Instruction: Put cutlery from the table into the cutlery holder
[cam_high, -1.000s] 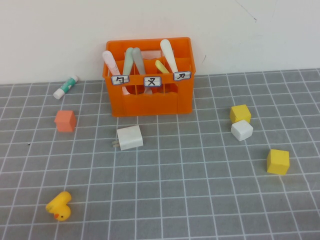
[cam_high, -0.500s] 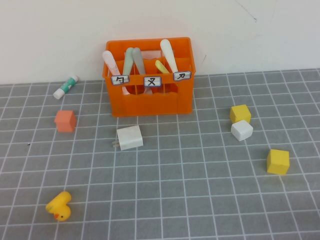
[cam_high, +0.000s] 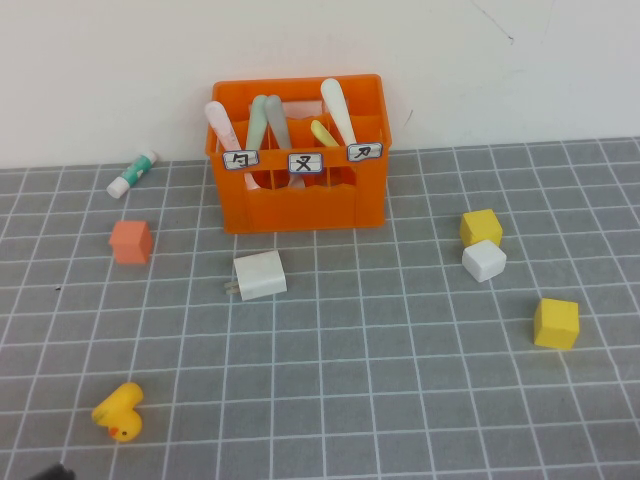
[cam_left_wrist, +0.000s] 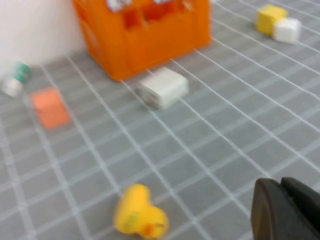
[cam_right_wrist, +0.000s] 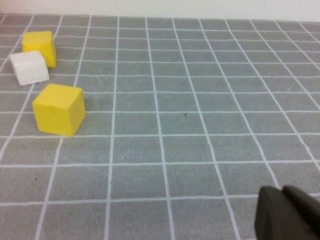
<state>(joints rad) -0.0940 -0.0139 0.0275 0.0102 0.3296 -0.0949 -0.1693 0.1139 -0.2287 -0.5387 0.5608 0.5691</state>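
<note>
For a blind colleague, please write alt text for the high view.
An orange cutlery holder stands at the back of a grey gridded table, with five pastel cutlery pieces upright in it. Around it lie small blocks, a glue stick and a yellow duck. Only a dark tip of the left gripper shows; the right gripper is out of view.

Your high view looks down on the grey gridded counter (cam_high: 400, 400). Both low wrist views skim it; they share the yellow cube touching the white cube (cam_left_wrist: 286, 30) (cam_right_wrist: 29, 67).

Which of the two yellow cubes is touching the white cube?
The farther yellow cube, just behind the white cube. The nearer yellow cube stands alone on the table.
</note>
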